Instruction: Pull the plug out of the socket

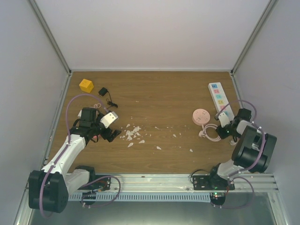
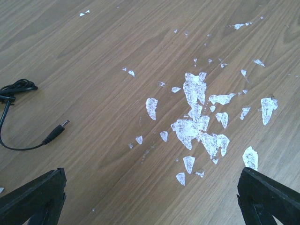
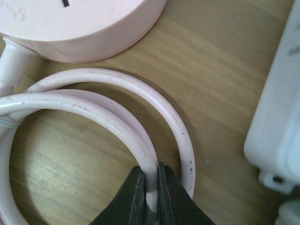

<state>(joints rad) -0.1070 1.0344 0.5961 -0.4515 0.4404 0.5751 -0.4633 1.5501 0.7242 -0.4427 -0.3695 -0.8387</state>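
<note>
Gripping only the pink cable [image 3: 93, 75] at this point: right gripper [image 3: 151, 177] nearly shut, one strand of the coil pinched at the tips, a second loop lying just outside one jaw. Round pink socket [image 3: 79, 28] ahead of the jaws and off to one side; white power strip [image 3: 276, 117] close on the other side. Can't tell where the plug seats: blurred from above, cut off at the wrist view's lower corner. Better not to yank on the cord. Regrip on the plug body, pull straight along the pins, and brace the socket or expect it to slide. Right arm folded tight, elbow high, wrist pitched down close to the table [image 1: 154, 98]. On the other side, left gripper [image 2: 150, 201] gaping wide, holding nothing, hovering over white flakes [image 2: 194, 126], black barrel connector [image 2: 56, 132] ahead of its jaws to one side; left arm reached forward, looks idle.
</note>
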